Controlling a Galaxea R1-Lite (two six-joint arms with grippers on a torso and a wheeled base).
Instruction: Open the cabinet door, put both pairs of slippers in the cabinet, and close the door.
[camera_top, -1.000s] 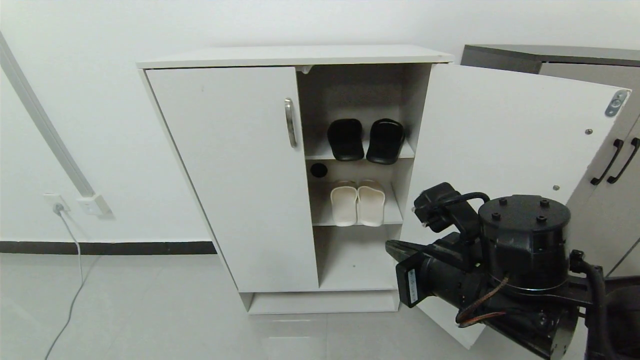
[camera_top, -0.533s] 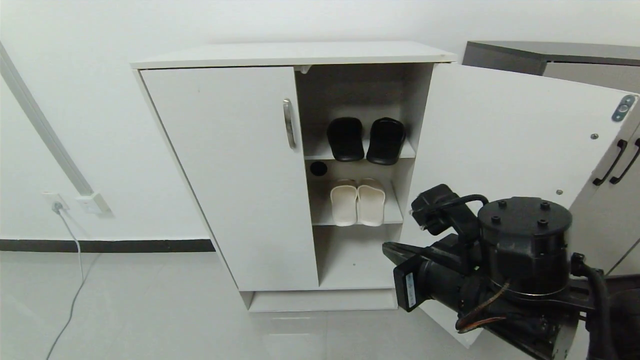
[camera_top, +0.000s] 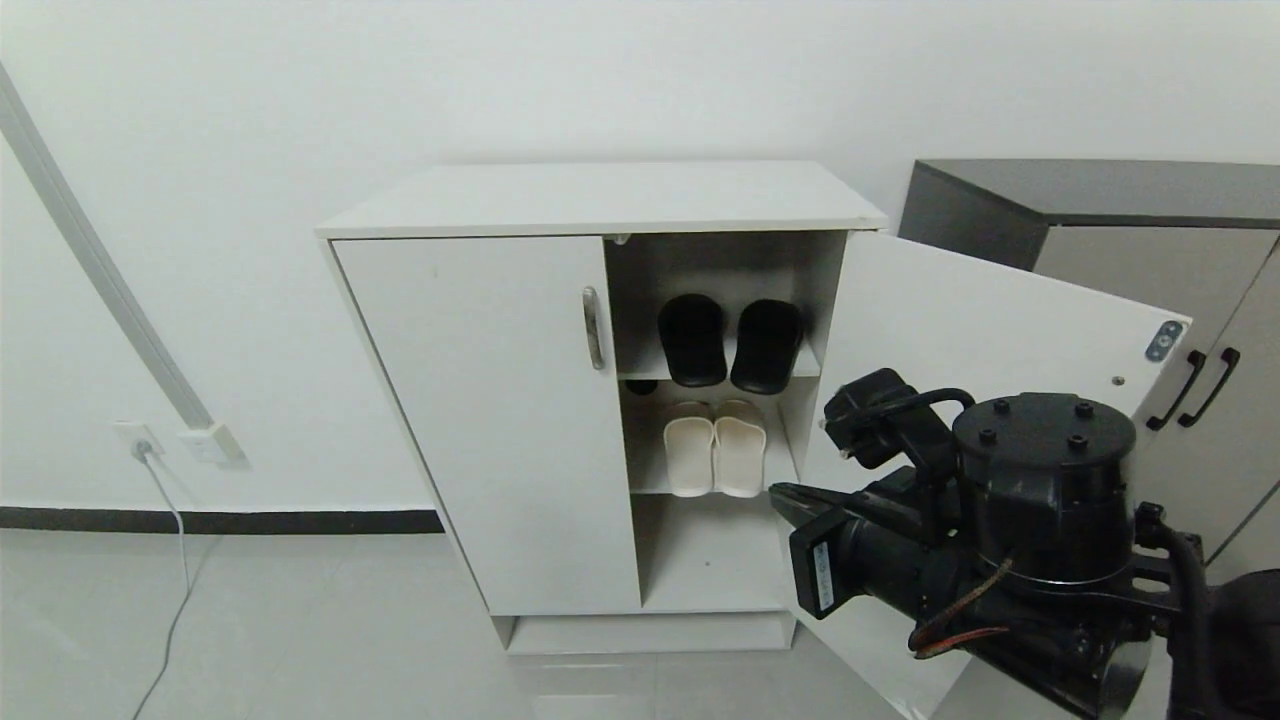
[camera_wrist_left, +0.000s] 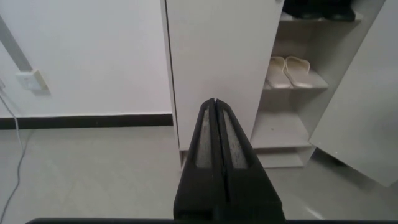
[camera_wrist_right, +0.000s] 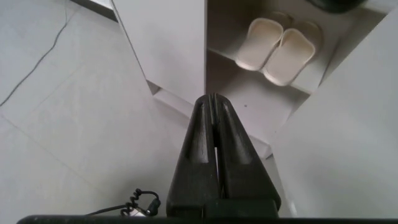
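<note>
The white cabinet (camera_top: 600, 200) stands against the wall with its right door (camera_top: 980, 330) swung open and its left door (camera_top: 490, 400) shut. A black pair of slippers (camera_top: 728, 342) lies on the upper shelf. A white pair of slippers (camera_top: 714, 455) lies on the shelf below; the bottom compartment is bare. My right gripper (camera_top: 779, 493) hovers shut and holding nothing, low in front of the open door. From the right wrist, the gripper (camera_wrist_right: 212, 97) points at the cabinet's foot below the white slippers (camera_wrist_right: 278, 43). My left gripper (camera_wrist_left: 215, 102) is shut, facing the closed door, with the white slippers (camera_wrist_left: 287, 70) off to one side.
A grey cabinet (camera_top: 1100, 230) with black handles stands just behind the open door. On the left wall are a socket (camera_top: 138, 440) with a hanging cable and a slanted cable duct (camera_top: 90, 260). Bare tiled floor (camera_top: 300, 640) stretches in front of the cabinet.
The whole head picture has shifted: the cabinet now sits lower and smaller, so the camera moved. Slippers, doors and the right arm keep their places.
</note>
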